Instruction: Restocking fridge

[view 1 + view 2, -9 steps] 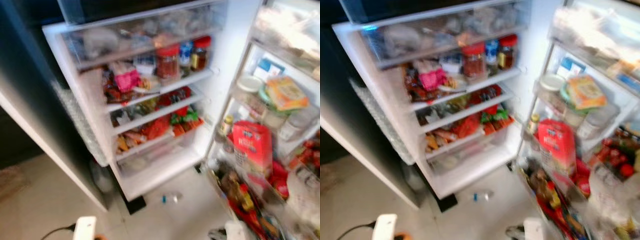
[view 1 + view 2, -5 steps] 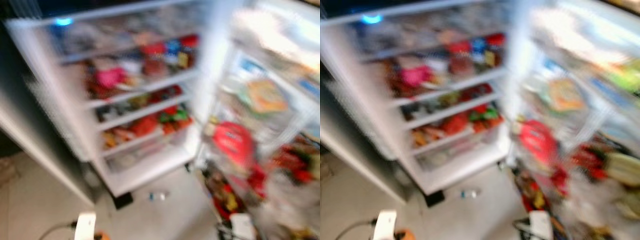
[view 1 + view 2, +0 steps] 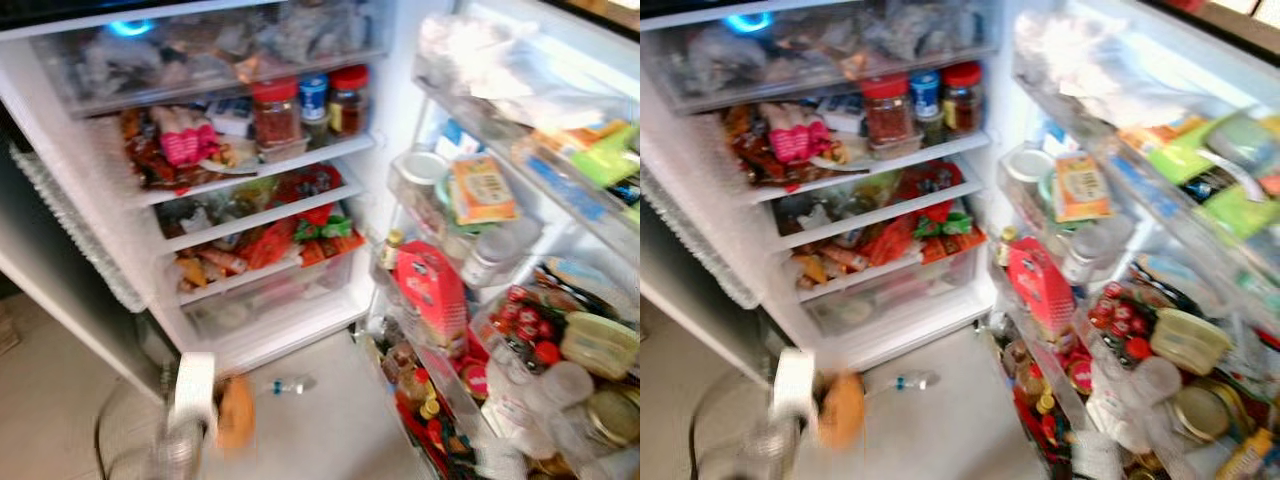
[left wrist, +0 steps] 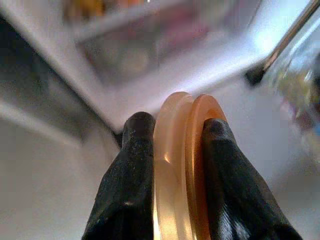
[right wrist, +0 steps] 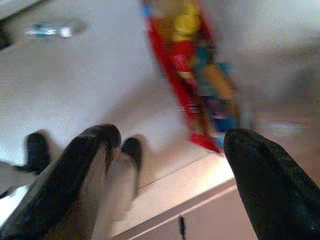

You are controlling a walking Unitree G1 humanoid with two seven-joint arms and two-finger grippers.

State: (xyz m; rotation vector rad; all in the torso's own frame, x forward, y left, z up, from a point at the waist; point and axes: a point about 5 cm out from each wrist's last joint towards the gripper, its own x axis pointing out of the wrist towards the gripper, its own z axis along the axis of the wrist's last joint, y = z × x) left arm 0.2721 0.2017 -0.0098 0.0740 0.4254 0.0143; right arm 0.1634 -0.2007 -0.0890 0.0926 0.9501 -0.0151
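Up front, the open fridge [image 3: 60, 190] takes the upper left and centre of the head views, its shelves crowded with packets and jars. Three red- and blue-lidded jars [image 3: 300, 105] stand on the upper shelf at top centre, with a pink packet [image 3: 185, 145] to their left. The fridge door [image 3: 600, 200] swings out along the right side of the frame, its racks holding a red carton [image 3: 430, 290], an orange-labelled tub [image 3: 480, 190] above it, and small red-capped bottles [image 3: 525, 325] further right. A small plastic bottle [image 3: 290, 384] lies on the pale floor [image 3: 330, 430] at lower centre, just in front of the fridge's bottom edge.

At the lower left of the head views the left gripper [image 3: 215, 410] appears blurred, with an orange lid [image 3: 236, 412] beside a white part of the arm. The left wrist view gives what the head views cannot: the two black fingers [image 4: 132, 170] are clamped on either face of the orange lid [image 4: 182, 165], which stands edge-on between them, a grooved round rim, with the fridge's lower drawer blurred behind it.

The right wrist view shows the right gripper [image 5: 170, 165] with its fingers [image 5: 85, 165] spread wide apart and nothing between them, above the floor, with colourful items of the lower door rack at upper centre and the small bottle at the upper left of that picture.
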